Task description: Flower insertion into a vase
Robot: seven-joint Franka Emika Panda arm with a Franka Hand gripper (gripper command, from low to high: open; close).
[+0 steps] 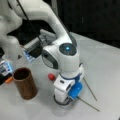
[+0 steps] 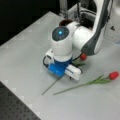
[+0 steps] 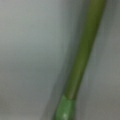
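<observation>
1. Wrist view shows a green flower stem [image 3: 82, 55] filling the frame, running steeply from top right to bottom centre over a pale grey bench [image 3: 27, 50], with a brighter green section at its lower end.
2. In both front views the bench [image 1: 105, 65] is light grey, with dark surroundings beyond its edges.
3. The claw [image 1: 62, 100] is low on the bench, hidden under the wrist; I cannot tell whether it is released or clenched.
4. A red tulip [image 2: 113, 75] lies flat, its stem pointing to a front view's bottom left; a second stem [image 2: 51, 86] emerges from beneath the claw.
5. The vase [image 1: 25, 83] stands upright, mouth up, apart from the claw, with open bench around it.
</observation>
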